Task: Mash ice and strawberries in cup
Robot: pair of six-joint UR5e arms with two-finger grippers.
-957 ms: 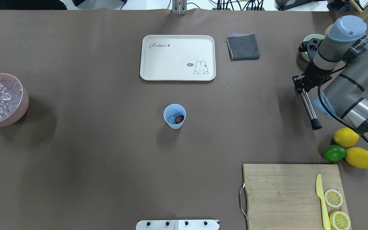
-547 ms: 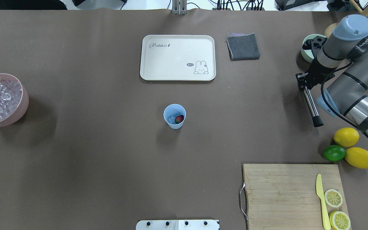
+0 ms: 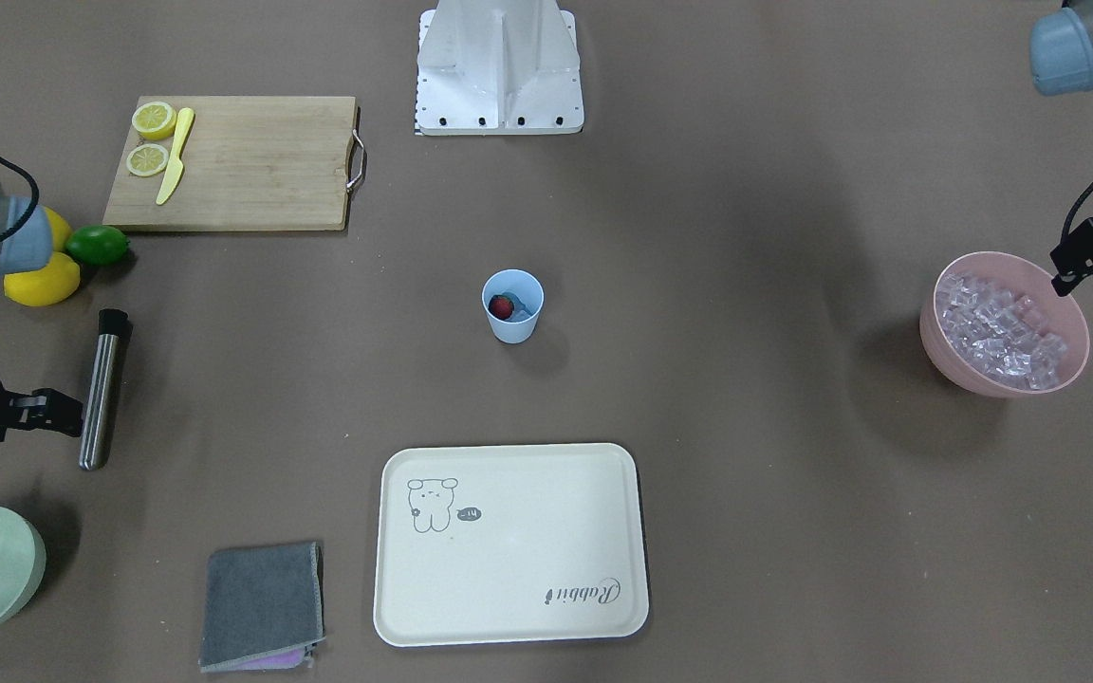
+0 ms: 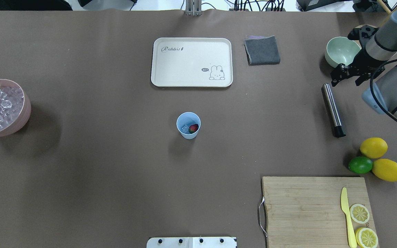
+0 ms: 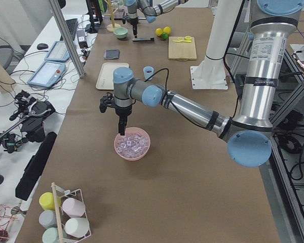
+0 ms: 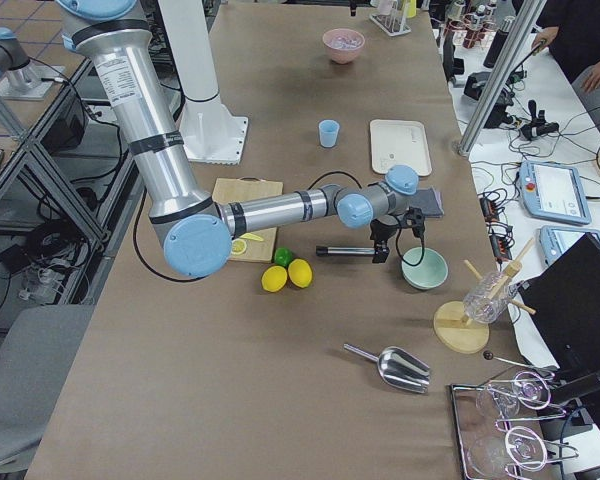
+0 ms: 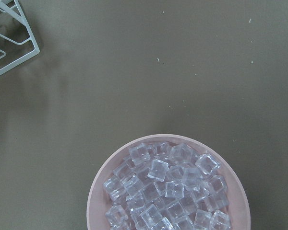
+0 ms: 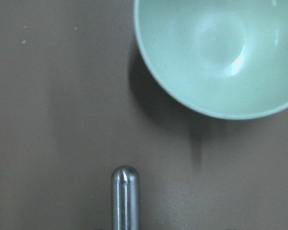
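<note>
Currently cup (image 4: pixel 188 135) standing mid-table, strawberry (image 4: pixel 193 128) and ice (image 4: pixel 184 128) sitting inside; right gripper (image 4: pixel 346 76) hovering over end of muddler (image 4: pixel 333 110) lying flat, fingers spread; left gripper (image 3: pixel 1083 254) hanging over pink bowl (image 3: pixel 943 356) rim, can't tell opening.

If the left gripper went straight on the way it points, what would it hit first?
Probably the ice in the pink bowl. The left gripper hangs over its edge, so it could catch the rim instead; depth is unclear.
</note>
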